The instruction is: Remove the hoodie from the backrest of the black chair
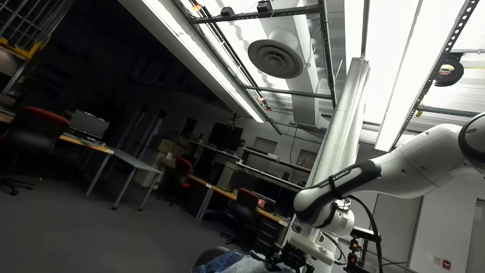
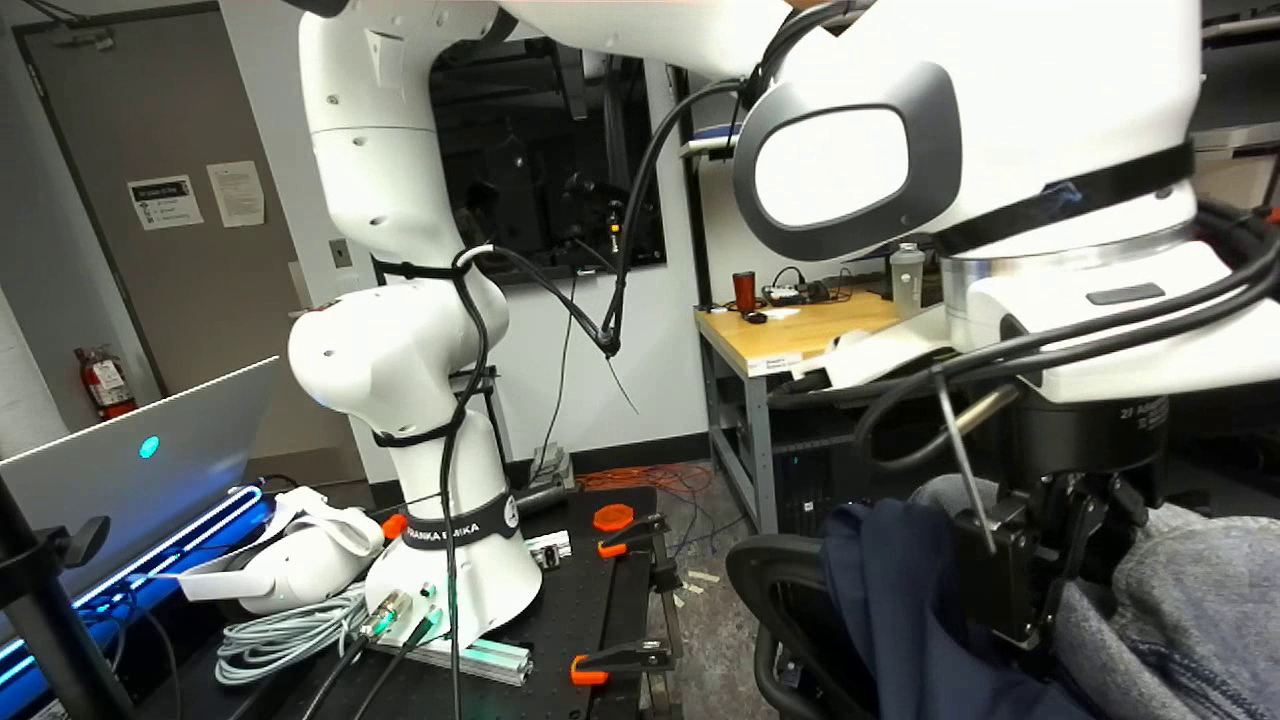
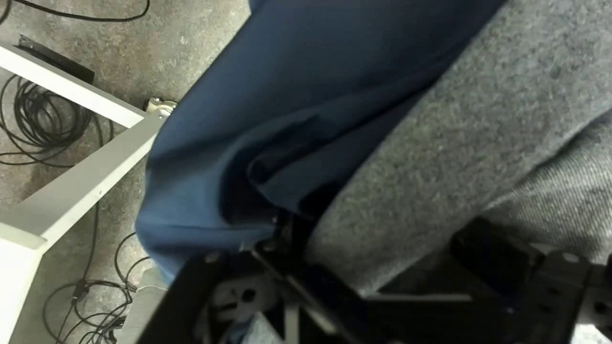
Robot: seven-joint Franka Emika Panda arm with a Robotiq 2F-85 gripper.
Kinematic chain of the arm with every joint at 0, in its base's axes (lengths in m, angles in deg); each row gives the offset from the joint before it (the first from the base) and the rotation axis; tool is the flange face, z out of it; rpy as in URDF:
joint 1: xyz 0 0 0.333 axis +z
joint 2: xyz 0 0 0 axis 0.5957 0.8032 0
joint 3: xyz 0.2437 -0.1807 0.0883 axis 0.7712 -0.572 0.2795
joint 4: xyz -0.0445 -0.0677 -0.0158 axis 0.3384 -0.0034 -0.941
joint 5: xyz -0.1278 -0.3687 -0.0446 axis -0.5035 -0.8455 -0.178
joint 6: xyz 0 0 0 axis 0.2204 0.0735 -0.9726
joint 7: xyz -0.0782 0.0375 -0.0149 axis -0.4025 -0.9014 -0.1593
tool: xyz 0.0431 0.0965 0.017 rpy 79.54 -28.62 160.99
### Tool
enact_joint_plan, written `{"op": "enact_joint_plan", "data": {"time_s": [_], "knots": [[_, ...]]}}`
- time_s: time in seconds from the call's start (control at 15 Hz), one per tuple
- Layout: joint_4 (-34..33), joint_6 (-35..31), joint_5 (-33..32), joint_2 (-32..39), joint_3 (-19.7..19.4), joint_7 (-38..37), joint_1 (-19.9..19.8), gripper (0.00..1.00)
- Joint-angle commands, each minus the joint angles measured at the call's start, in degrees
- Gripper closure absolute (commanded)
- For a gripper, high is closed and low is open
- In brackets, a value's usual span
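Observation:
The hoodie, grey and navy cloth (image 2: 1190, 600), lies draped over the backrest of the black chair (image 2: 785, 590). In an exterior view only the top of the hoodie (image 1: 242, 263) and a dark curve of the chair (image 1: 210, 254) show at the bottom edge. In the wrist view the hoodie (image 3: 420, 167) fills the middle and right, navy to the left and grey to the right. My gripper (image 3: 382, 241) points down into the cloth with its fingers apart and grey fabric between them. The gripper also shows in an exterior view (image 2: 1030, 620); its fingertips are partly hidden by folds.
A wooden desk (image 2: 800, 335) with a red cup and a bottle stands behind the chair. The black robot table (image 2: 560, 620) holds clamps and cables beside the chair. White metal legs (image 3: 95, 177) and coiled cables (image 3: 43, 119) show on the floor.

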Motion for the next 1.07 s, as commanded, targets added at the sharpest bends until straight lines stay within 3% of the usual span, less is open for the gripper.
{"op": "enact_joint_plan", "data": {"time_s": [0.0, 0.47, 0.73, 1.0], "knots": [[-0.1, -2.5, 0.4, 0.8, 0.5, -1.6, 1.4, 0.47], [1.2, -3.9, -2.7, -4.8, 0.9, -1.7, 2.5, 0.98], [-0.7, -1.1, -7.8, -10.4, 3.6, -1.3, 4.2, 0.96], [-4.7, 1.3, -12.9, -15.5, 9.0, 0.0, 6.5, 0.96]]}}
